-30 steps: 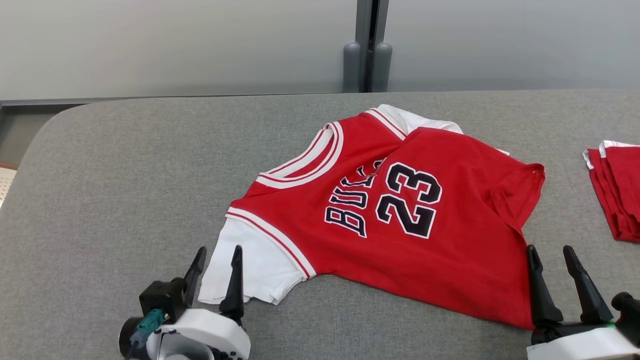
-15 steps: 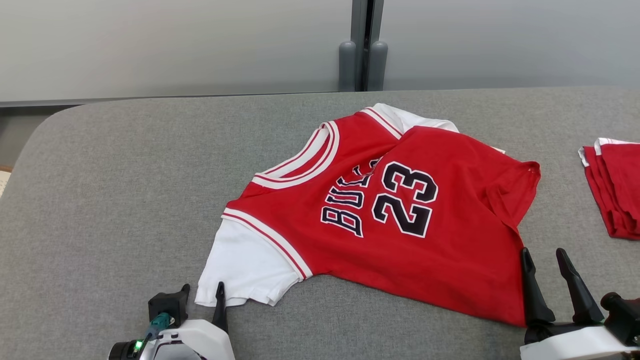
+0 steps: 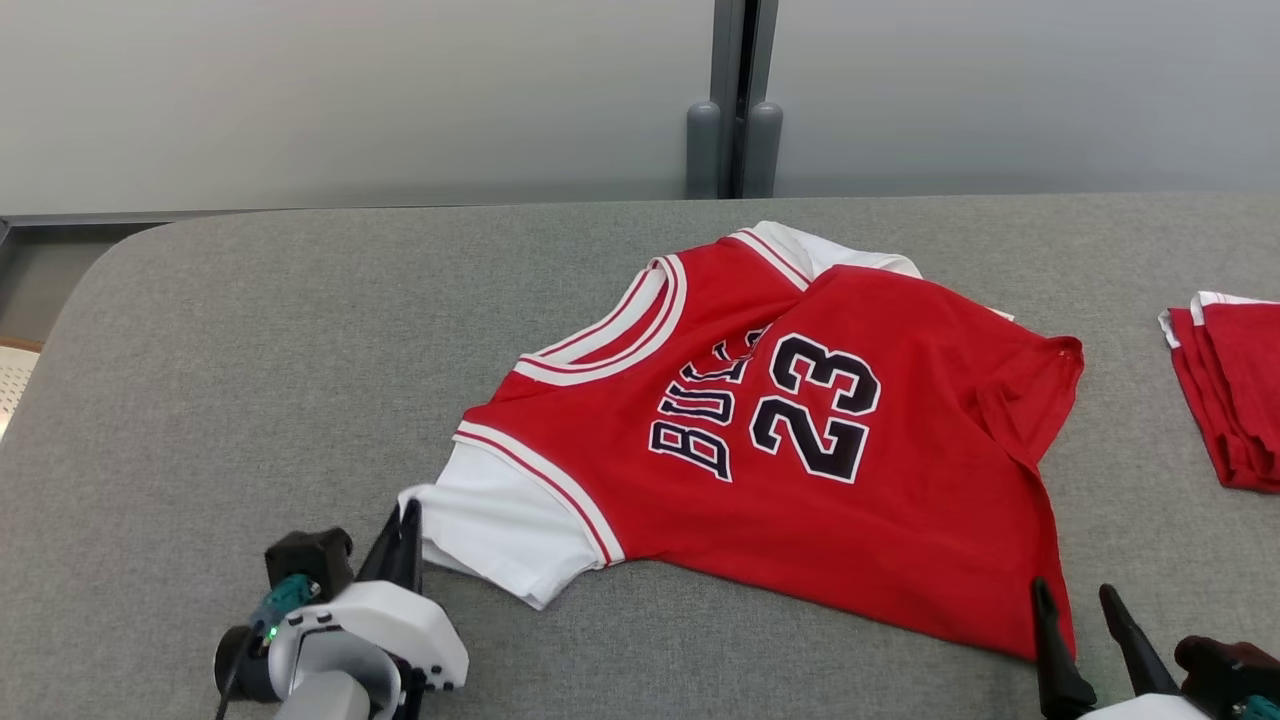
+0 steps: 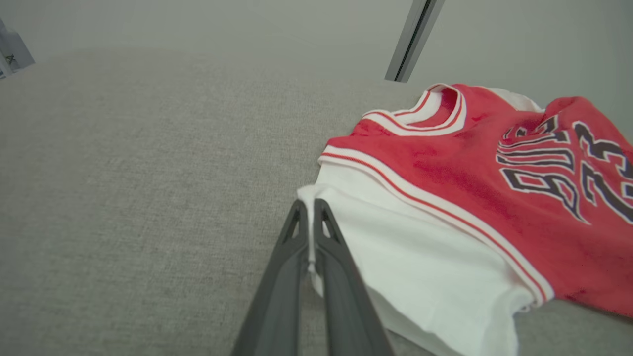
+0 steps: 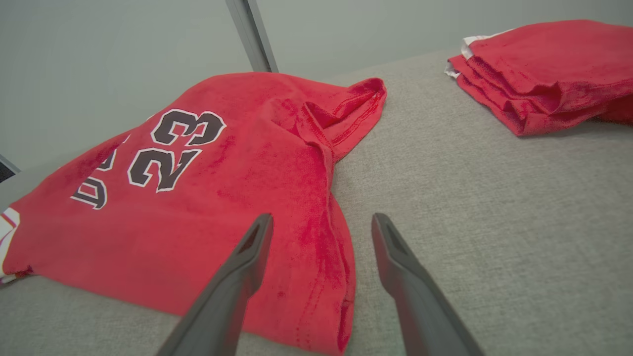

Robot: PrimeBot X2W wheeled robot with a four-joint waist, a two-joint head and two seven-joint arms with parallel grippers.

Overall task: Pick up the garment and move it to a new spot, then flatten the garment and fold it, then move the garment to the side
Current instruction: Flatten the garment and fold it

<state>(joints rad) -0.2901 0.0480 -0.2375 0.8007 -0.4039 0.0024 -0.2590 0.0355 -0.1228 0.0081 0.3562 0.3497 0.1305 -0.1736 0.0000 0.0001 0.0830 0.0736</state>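
While the garment (image 3: pixel 800 440) lies rumpled on the grey surface (image 3: pixel 250 330), your left gripper (image 3: pixel 408 512) sits low at its near-left corner, jaws clenched on the white sleeve (image 3: pixel 500 535); your right gripper (image 3: pixel 1074 592) points at the red hem, jaws released.

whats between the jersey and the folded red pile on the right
Only bare grey surface lies between the jersey and the folded red pile. The head view and the right wrist view both show that gap.
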